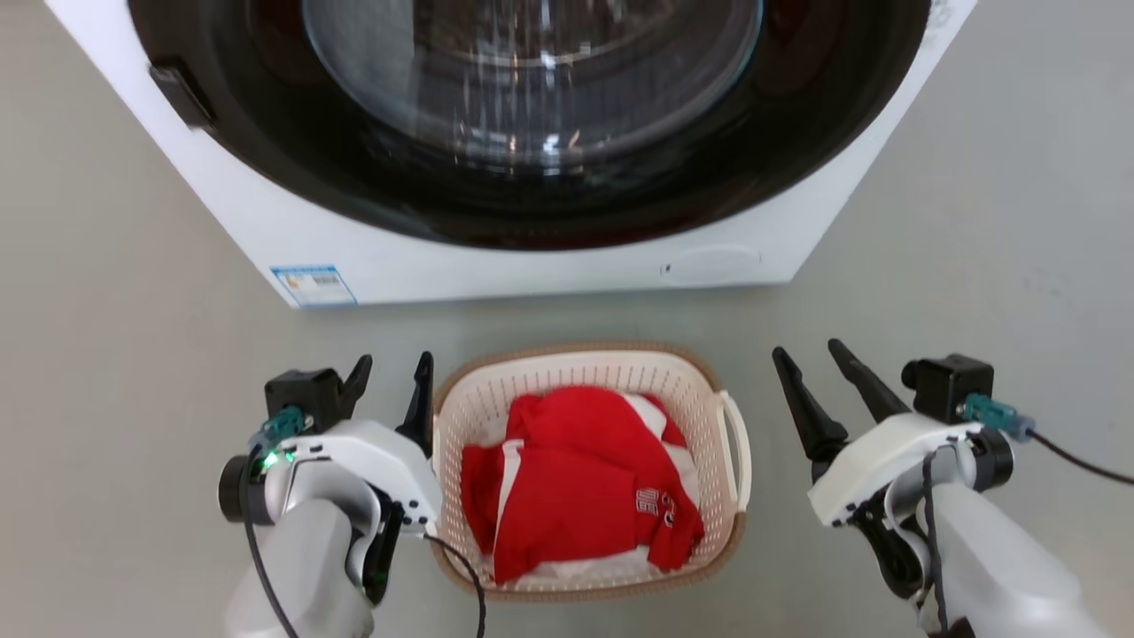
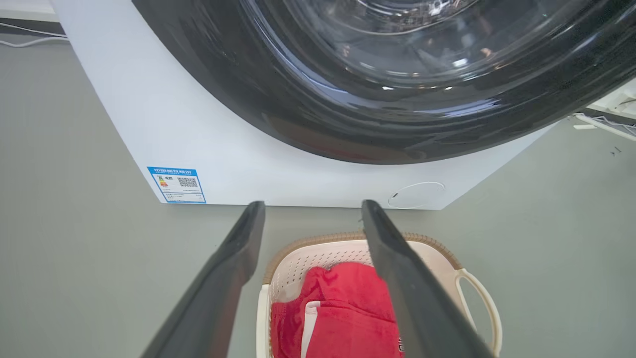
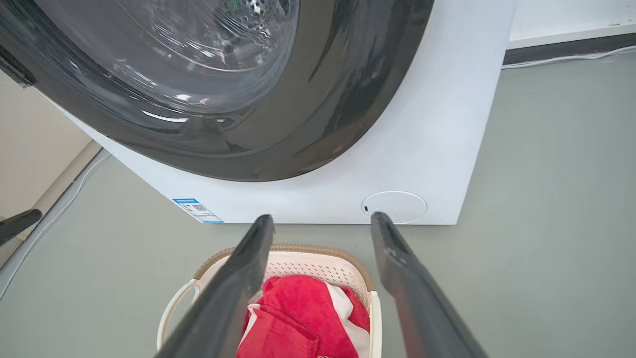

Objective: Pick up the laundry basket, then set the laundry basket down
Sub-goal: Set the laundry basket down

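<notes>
The laundry basket [image 1: 567, 370] stands on the floor in front of the washing machine. It is cream, perforated and brown-rimmed, with a red and white garment [image 1: 576, 478] inside. My left gripper [image 1: 394, 363] hovers open close beside the basket's left rim, hiding that side's handle. My right gripper [image 1: 807, 350] is open a short way right of the white loop handle [image 1: 737, 447], not touching it. In the left wrist view the open left gripper [image 2: 313, 204] frames the basket [image 2: 318, 256]. In the right wrist view the open right gripper [image 3: 322, 218] frames the basket [image 3: 308, 263].
A white front-loading washing machine [image 1: 549, 261] with a shut dark glass door [image 1: 532, 106] stands just beyond the basket. Grey floor [image 1: 115, 292] spreads to both sides. A wall base with a cable [image 3: 566, 52] runs behind the machine.
</notes>
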{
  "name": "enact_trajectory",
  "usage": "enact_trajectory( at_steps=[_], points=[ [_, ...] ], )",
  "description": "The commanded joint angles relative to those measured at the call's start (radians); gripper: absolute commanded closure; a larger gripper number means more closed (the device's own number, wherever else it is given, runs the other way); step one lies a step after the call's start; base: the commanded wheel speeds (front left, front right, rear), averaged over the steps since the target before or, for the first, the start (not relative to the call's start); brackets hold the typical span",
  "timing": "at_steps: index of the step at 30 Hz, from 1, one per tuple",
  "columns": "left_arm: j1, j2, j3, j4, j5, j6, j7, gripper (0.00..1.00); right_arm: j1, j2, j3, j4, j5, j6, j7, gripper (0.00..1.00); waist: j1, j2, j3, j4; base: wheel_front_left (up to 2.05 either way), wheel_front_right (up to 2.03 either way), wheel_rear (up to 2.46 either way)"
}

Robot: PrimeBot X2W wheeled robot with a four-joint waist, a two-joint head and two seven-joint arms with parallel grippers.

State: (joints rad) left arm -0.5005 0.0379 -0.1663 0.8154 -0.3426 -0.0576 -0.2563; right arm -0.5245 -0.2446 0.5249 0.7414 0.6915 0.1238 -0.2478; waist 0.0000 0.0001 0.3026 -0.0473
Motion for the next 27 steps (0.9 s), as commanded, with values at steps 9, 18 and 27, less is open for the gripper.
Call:
enact_trajectory(
  at_steps=[9, 18, 27],
  points=[
    [0.115, 0.015, 0.084, -0.153, 0.081, -0.023, -0.005, 0.0, 0.143, 0.027, -0.166, -0.149, -0.156, 0.007, -0.014, 0.0, 0.0, -0.0001, -0.141, 0.013, 0.0, 0.0, 0.0],
    [0.202, 0.013, 0.119, -0.282, 0.111, -0.037, -0.005, 0.0, 0.241, 0.045, -0.289, -0.313, -0.274, 0.007, -0.014, 0.0, 0.0, -0.0001, -0.199, 0.015, 0.0, 0.0, 0.0],
    [0.252, 0.013, 0.122, -0.404, 0.094, -0.026, -0.005, 0.0, 0.303, 0.068, -0.394, -0.404, -0.333, 0.007, -0.014, 0.0, 0.0, -0.0001, -0.221, 0.019, 0.0, 0.0, 0.0]
  ],
)
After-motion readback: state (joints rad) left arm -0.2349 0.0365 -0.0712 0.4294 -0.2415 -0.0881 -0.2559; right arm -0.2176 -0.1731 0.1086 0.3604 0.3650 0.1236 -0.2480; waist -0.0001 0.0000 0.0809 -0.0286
